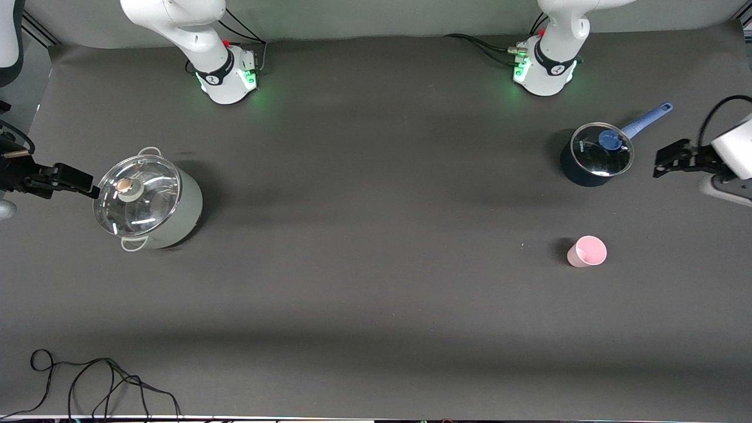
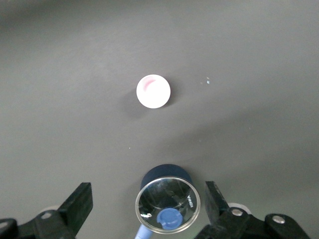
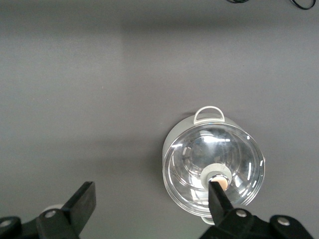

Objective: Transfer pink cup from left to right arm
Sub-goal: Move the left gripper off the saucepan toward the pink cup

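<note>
The pink cup (image 1: 587, 251) stands upright on the dark table toward the left arm's end, nearer to the front camera than the blue-handled saucepan (image 1: 596, 154). In the left wrist view the cup (image 2: 153, 91) shows as a pale circle with nothing touching it. My left gripper (image 1: 658, 163) is open and empty, up in the air beside the saucepan at the table's end; its fingers (image 2: 79, 199) stand wide apart. My right gripper (image 1: 88, 185) is open and empty beside the grey pot (image 1: 148, 200) at the right arm's end; its fingers (image 3: 84, 196) are wide apart.
The saucepan (image 2: 168, 204) has a glass lid with a blue knob. The grey pot (image 3: 213, 167) has a glass lid and two loop handles. A black cable (image 1: 88, 382) lies at the table's front edge near the right arm's end.
</note>
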Controlling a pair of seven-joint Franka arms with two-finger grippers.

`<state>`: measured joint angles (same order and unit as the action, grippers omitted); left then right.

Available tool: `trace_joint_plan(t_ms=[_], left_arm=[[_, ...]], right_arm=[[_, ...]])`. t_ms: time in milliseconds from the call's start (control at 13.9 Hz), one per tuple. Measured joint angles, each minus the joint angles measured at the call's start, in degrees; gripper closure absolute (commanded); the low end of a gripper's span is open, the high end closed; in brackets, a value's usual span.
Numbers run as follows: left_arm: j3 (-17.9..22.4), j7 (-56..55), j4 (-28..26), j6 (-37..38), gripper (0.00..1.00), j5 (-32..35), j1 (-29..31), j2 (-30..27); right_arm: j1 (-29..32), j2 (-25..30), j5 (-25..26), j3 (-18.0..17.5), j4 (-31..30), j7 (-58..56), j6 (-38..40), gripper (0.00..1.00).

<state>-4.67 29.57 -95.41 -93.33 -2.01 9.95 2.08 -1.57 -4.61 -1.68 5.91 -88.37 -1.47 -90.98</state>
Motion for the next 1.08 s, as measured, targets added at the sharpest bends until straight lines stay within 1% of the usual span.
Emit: trace_joint_plan(t_ms=[144,361,577,793,1082], left_arm=[[0.1,10.9,0.5,-0.5,0.0,-4.4,3.6,0.8],[0.2,27.5,2.7,-1.0,0.0,-10.0,8.3,3.5],[0.3,43.0,3.6,-1.4,0.01,-18.6,13.9,7.5],[0.3,57.5,3.8,-1.5,0.01,-28.0,19.4,14.0],[0.3,75.4,5.5,-1.9,0.01,-38.6,22.8,25.4]], right_arm=[[0.0,0.0,0.0,0.0,0.0,0.0,0.0,0.0],[0.0,0.0,0.0,0.0,0.0,0.0,0.0,0.0],[0.0,0.0,0.0,0.0,0.0,0.0,0.0,0.0],[0.0,0.0,0.0,0.0,0.0,0.0,0.0,0.0],[0.0,0.0,0.0,0.0,0.0,0.0,0.0,0.0]])
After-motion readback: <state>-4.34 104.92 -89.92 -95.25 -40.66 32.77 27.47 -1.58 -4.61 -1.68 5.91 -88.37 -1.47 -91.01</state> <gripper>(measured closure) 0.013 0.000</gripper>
